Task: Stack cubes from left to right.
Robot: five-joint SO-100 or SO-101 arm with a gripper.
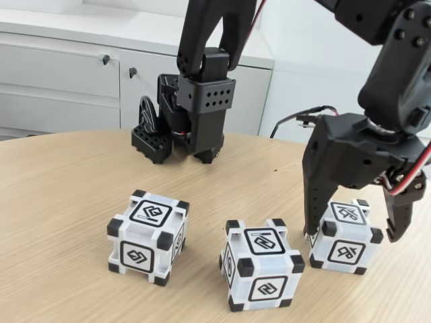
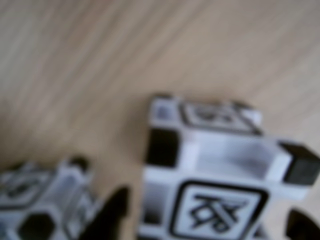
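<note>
Pale cabinets stand behind a rounded wooden table (image 1: 60, 182) where three cubes sit in a loose row. Taking the middle cube (image 1: 261, 272) as the landmark in the fixed view, the left cube (image 1: 147, 236) rests well apart on one side, and the right cube (image 1: 345, 237) sits near on the other, slightly farther back. The gripper (image 1: 357, 225) hangs over that right cube with its jaws spread, one finger on each flank, seemingly not pressing yet; likely it straddles the cube to line up a squeeze. In the blurred wrist view the same cube (image 2: 220, 170) lies between dark fingertips (image 2: 112, 212), with a neighbouring cube (image 2: 42, 202) beside it. A second black arm (image 1: 195, 101) is parked behind.
</note>
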